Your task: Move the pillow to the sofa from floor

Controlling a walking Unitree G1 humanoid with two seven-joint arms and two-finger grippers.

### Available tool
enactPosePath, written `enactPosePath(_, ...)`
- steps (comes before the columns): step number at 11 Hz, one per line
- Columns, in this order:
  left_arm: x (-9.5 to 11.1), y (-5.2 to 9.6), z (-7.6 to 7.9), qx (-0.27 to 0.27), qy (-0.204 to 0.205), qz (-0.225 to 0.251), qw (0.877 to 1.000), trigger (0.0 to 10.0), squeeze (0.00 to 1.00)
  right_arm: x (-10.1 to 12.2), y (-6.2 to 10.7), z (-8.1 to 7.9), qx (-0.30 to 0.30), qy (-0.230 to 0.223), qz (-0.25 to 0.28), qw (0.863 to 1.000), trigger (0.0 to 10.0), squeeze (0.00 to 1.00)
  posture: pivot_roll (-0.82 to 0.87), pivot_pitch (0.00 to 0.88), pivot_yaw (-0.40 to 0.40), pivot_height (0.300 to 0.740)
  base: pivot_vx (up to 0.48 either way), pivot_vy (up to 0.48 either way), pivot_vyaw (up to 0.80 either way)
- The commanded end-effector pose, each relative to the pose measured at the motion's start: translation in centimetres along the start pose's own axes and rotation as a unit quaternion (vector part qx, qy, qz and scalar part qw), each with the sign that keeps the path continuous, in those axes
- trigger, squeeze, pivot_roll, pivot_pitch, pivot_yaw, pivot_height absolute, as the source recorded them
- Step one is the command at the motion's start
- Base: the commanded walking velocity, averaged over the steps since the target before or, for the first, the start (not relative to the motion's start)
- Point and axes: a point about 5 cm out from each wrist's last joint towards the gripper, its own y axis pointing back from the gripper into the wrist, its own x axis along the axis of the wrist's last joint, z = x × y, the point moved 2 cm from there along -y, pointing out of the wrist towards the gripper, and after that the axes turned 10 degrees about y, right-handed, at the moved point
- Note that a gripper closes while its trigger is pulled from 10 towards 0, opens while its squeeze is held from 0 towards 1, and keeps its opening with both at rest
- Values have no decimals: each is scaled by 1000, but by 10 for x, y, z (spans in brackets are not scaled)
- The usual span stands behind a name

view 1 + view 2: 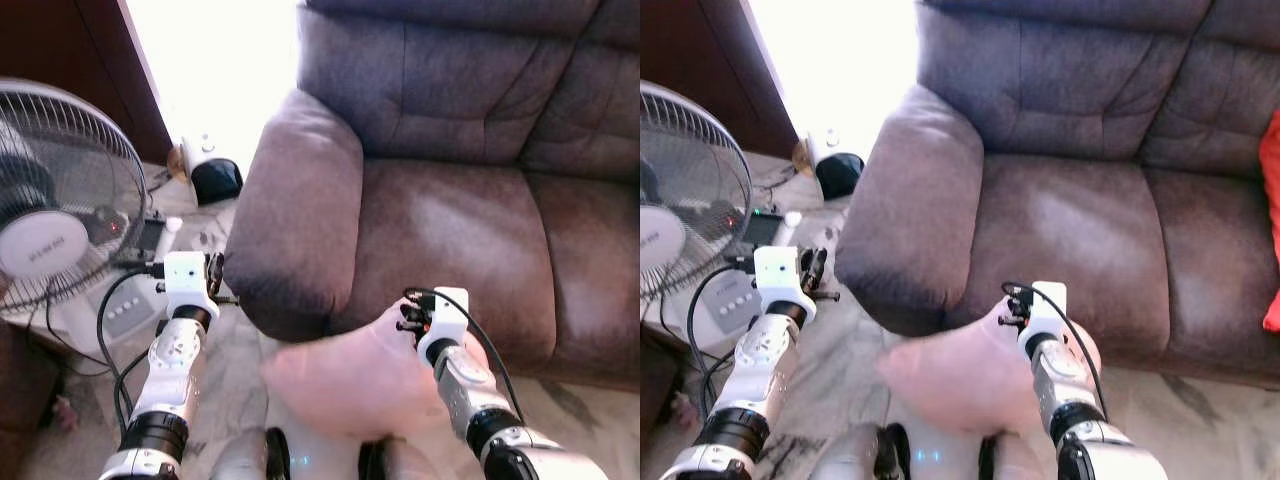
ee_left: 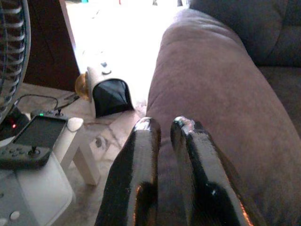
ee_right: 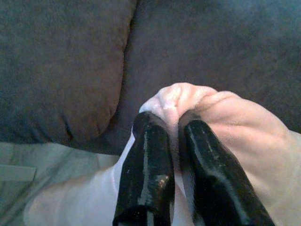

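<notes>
Right wrist view looks down two black fingers clenched on a bunched fold of the pink pillow, the cloth puckered between them. Seen from the head camera, the right gripper sits at the end of a silver forearm that rises from the lower right and reaches forward, holding the pillow up in front of the robot, just short of the sofa's front edge and below the seat cushion. The left arm angles up from the lower left with its wrist bent forward; the left gripper hovers beside the outer face of the armrest, its fingers drawn nearly together with a thin gap, grasping nothing. Beyond them spreads the brown sofa. To the left a standing fan rises over a white base with a handheld controller resting on it, and farther back a small white and black device lies on the floor in bright light.
</notes>
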Motion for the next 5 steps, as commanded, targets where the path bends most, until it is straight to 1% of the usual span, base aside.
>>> enactPosePath(1,-6,2,0,-1,0,-16,1000,10000,0,29,-3,8,-15,5,65,998,10000,0,95,123,-70,740,0,0,0)
enactPosePath(3,-8,2,0,-4,1,-19,1000,10000,0,29,-3,9,-18,4,67,998,10000,0,95,118,-69,740,0,0,0)
enactPosePath(5,-8,2,0,-5,1,-21,1000,10000,0,35,-2,13,-27,2,85,996,10000,0,95,113,-69,740,0,0,0)
